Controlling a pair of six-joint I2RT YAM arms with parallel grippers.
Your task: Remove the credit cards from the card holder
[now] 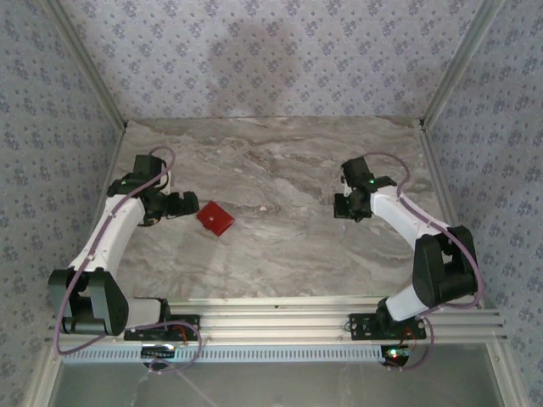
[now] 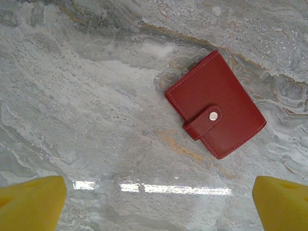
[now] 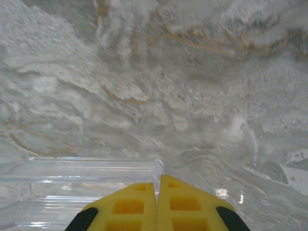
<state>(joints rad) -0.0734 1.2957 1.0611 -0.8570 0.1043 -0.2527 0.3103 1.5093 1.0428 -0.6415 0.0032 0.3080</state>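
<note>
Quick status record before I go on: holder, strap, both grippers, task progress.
card holder: red, closed, flat on the marble table
strap: snapped shut across the front
left gripper: open, empty, apart from the holder
right gripper: shut, well off to the holder's right
progress: holder not yet opened

Card holder (image 2: 215, 111): solid red, with red stitching along the edges. Strap (image 2: 204, 123) is the same red, with a silver snap (image 2: 213, 115).
Desk (image 1: 297, 246): grey-white marble pattern with tan and orange veins.
Walls (image 1: 280, 59): pale lilac paper with a small blue floral repeat.
Left arm (image 1: 110, 229) and right arm (image 1: 407, 216): white shells, black joints, purple cables (image 1: 58, 326).
Jaws: bright yellow.
</note>
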